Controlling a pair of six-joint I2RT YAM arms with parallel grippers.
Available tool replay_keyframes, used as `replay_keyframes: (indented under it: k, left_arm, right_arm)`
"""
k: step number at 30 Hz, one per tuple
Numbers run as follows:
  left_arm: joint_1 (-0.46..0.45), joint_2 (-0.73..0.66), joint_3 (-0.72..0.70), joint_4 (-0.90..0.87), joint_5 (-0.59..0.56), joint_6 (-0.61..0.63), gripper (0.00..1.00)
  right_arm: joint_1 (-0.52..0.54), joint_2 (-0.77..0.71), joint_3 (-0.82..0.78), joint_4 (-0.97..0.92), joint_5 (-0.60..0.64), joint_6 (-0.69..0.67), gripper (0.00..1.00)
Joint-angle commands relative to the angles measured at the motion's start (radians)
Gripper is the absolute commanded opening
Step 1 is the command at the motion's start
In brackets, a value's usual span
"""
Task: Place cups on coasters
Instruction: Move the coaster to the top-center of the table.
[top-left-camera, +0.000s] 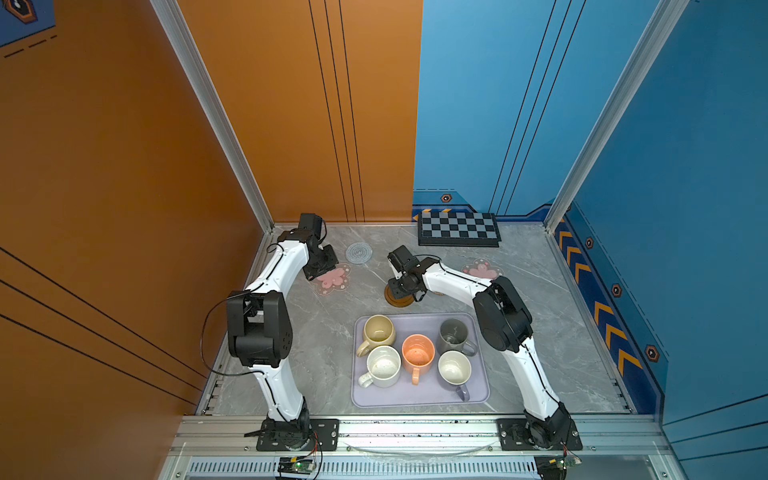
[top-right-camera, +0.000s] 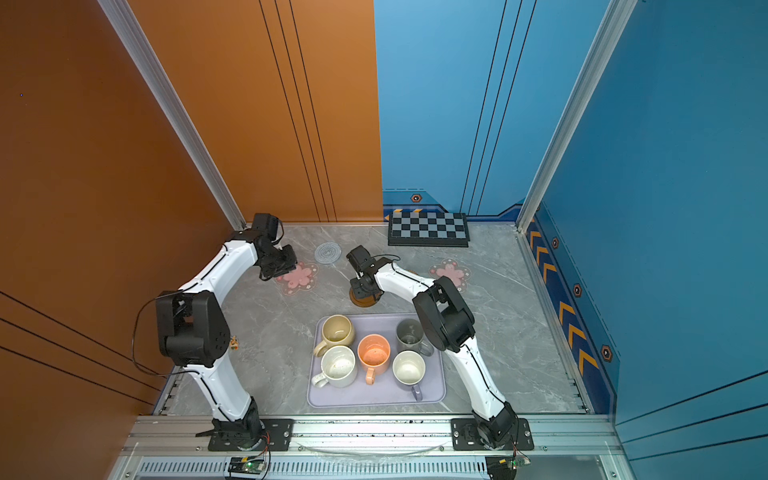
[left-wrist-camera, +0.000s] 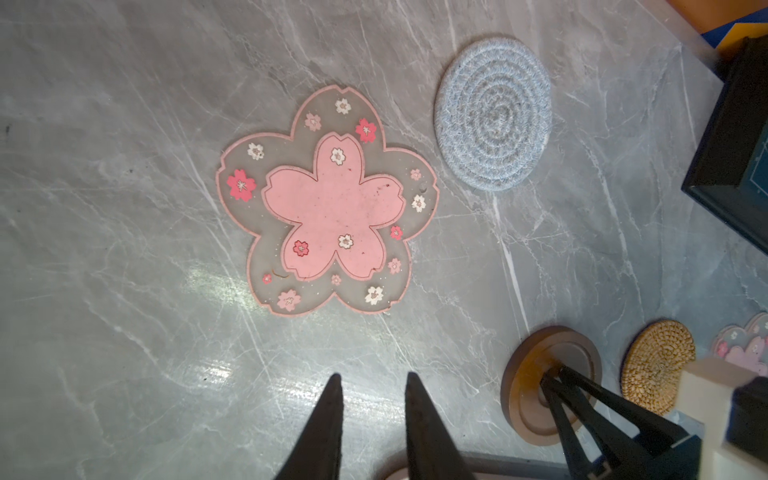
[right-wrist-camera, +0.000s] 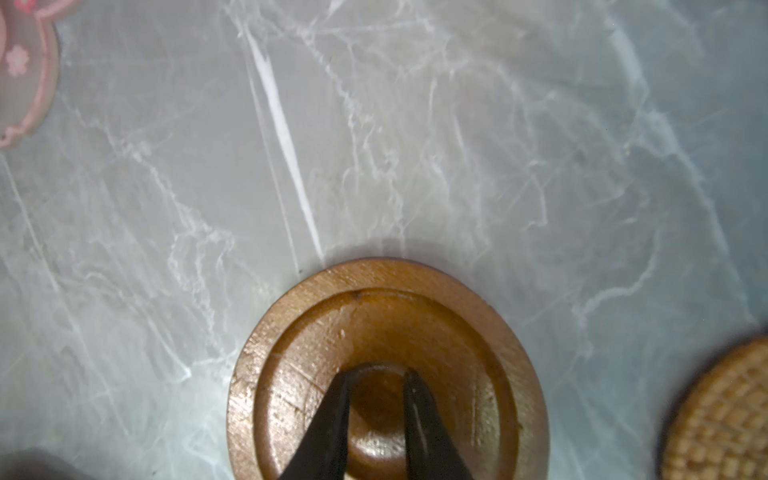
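- All five mugs (top-left-camera: 417, 353) stand upright, packed close on the tray (top-left-camera: 419, 401), well behind both grippers toward the arm bases. None sits on a coaster, so I judge the cup work not yet begun.
- The disc (right-wrist-camera: 374, 324) lies flat directly under the right gripper (right-wrist-camera: 377, 374). My main worry is that the tips bear on its sunken middle. If I lift or slide away carelessly, they could drag the disc or flick it up on edge.
- The rattan mat (right-wrist-camera: 727, 415) lies just beside the disc, with only a narrow strip of table between them. A sideways shove of the disc would run into it.
- The mugs stand so near each other that I have little room to come in. Reaching for one, I could bump its neighbour and tip it.
- The flower mat (left-wrist-camera: 332, 199) lies just ahead of the left gripper (left-wrist-camera: 372, 376), with the spiral mat (left-wrist-camera: 492, 112) beyond that. Both are thin, so a low pass could snag an edge and shift them.
- Right gripper: the fingers stand a narrow gap apart, tips down on the disc's middle, either side of its central bump. I cannot tell whether they pinch that bump or only rest there.
- Left gripper: the fingers stand a narrow gap apart with nothing between them. It hangs over bare table and touches nothing that I can see.
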Motion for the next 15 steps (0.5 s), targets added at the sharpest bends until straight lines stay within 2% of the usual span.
replay_keyframes:
  k: [1, 8, 15]
  left_arm:
    - [-0.002, 0.009, 0.002, -0.023, 0.007, -0.008, 0.27]
    - [-0.020, 0.027, 0.002, -0.021, 0.007, -0.010, 0.27]
    - [-0.042, 0.036, -0.003, -0.005, 0.011, -0.020, 0.27]
  right_arm:
    - [-0.028, 0.072, 0.058, -0.077, 0.016, -0.002, 0.26]
    - [-0.062, 0.195, 0.277, -0.129, 0.020, 0.015, 0.27]
    - [-0.101, 0.287, 0.423, -0.133, 0.047, 0.069, 0.28]
